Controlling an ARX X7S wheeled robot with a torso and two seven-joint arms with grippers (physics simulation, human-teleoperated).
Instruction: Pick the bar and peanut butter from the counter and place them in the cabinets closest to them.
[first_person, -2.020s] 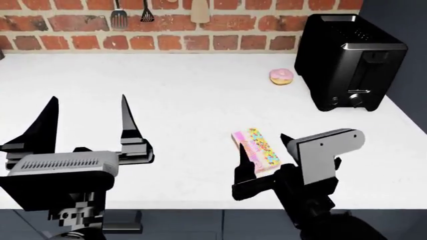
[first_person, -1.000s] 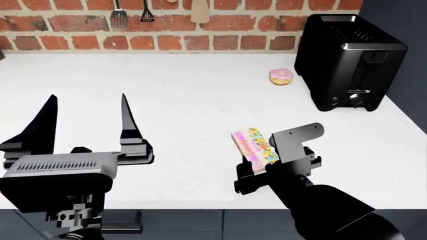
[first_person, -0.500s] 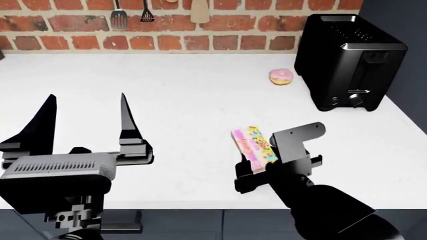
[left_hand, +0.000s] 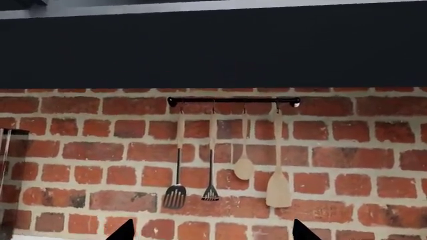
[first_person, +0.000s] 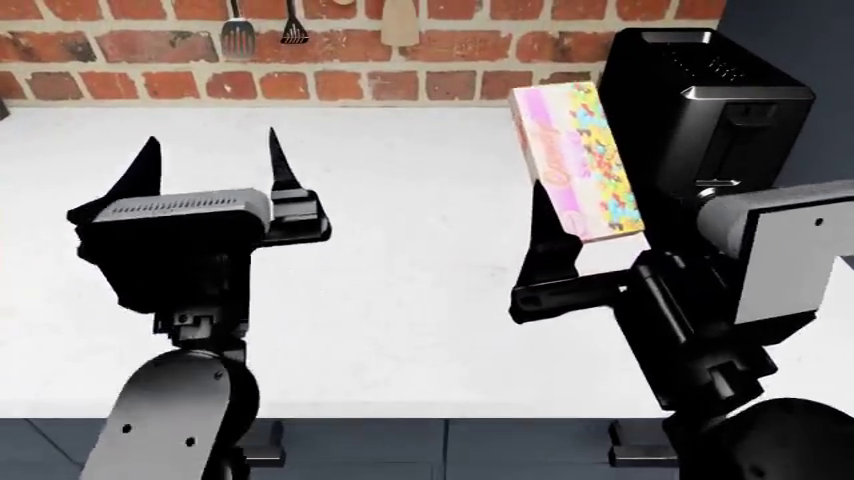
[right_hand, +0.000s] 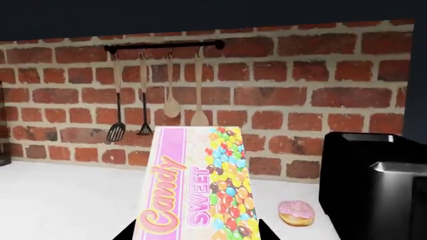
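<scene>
Bar (first_person: 583, 160) clamped by its lower end in right gripper (first_person: 577, 247), standing up past the fingertips, well clear of counter (first_person: 400, 200): lifted for carrying to a cabinet. Left gripper (first_person: 214, 165) spread apart, empty. Peanut butter nowhere visible.

Clamped between the black fingers of the right gripper (first_person: 567, 235), the bar (right_hand: 197, 187) is showing a pink face with a white band, "Candy" in pink-and-yellow script, "SWEET" in pink capitals, and a scatter of multicoloured candies. Just beyond the gripper, a pink-frosted donut (right_hand: 295, 212) is sitting on the mottled white counter (first_person: 400, 200) beside a glossy black toaster (first_person: 707, 120). Behind, red-brown bricks with pale mortar are backing black and tan utensils (left_hand: 227, 165).
</scene>
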